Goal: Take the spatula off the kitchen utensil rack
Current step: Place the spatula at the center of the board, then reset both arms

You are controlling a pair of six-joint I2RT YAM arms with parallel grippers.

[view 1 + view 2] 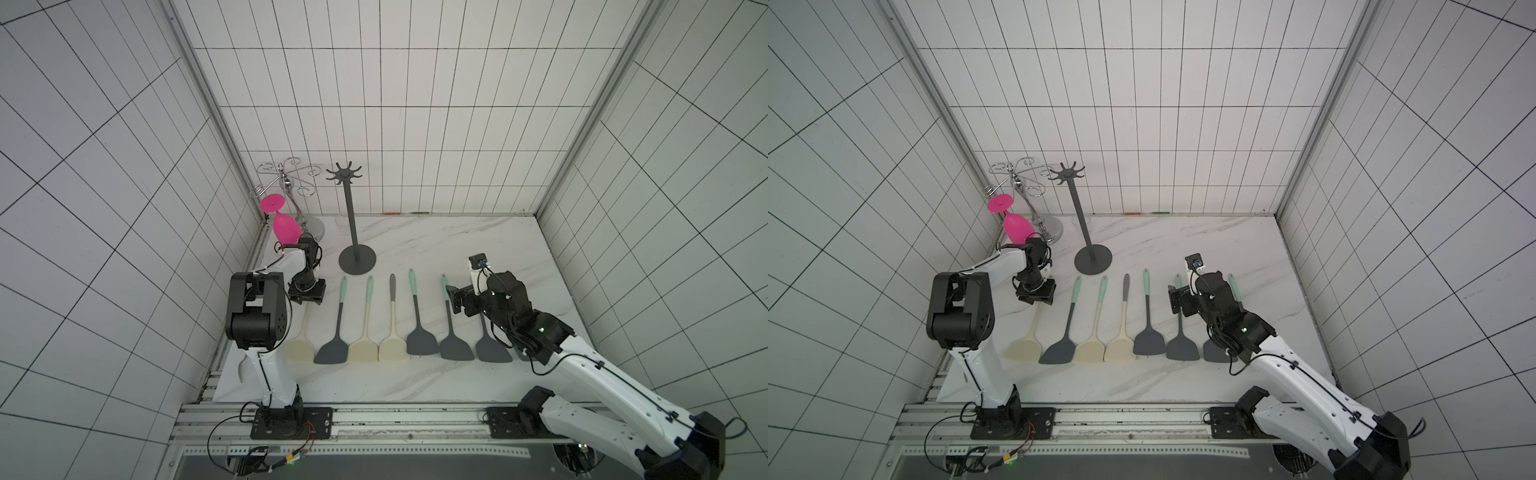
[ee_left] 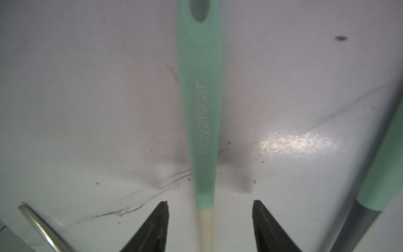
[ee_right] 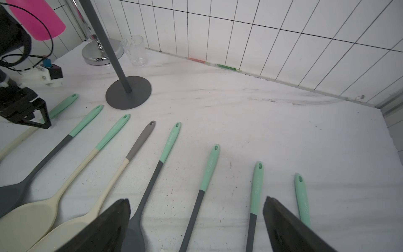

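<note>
The dark grey kitchen utensil rack [image 1: 352, 216] [image 1: 1084, 224] [image 3: 128, 92] stands at the back of the marble table, and its hooks carry nothing. Several spatulas lie side by side in a row in front of it. The leftmost spatula [image 1: 300, 349] [image 1: 1025, 349] is cream with a mint handle [image 2: 199, 98] and lies flat on the table. My left gripper [image 1: 307, 293] [image 2: 210, 201] hovers over that handle, open, with a finger on each side and not touching it. My right gripper [image 1: 453, 297] [image 3: 197, 198] is open wide above the dark spatulas [image 3: 192, 218] at the right end of the row.
A chrome curly-wire glass holder [image 1: 291, 178] stands at the back left with a pink glass [image 1: 284, 226] hanging on it, just behind my left arm. A clear glass [image 3: 136, 50] sits by the back wall. Tiled walls close in three sides.
</note>
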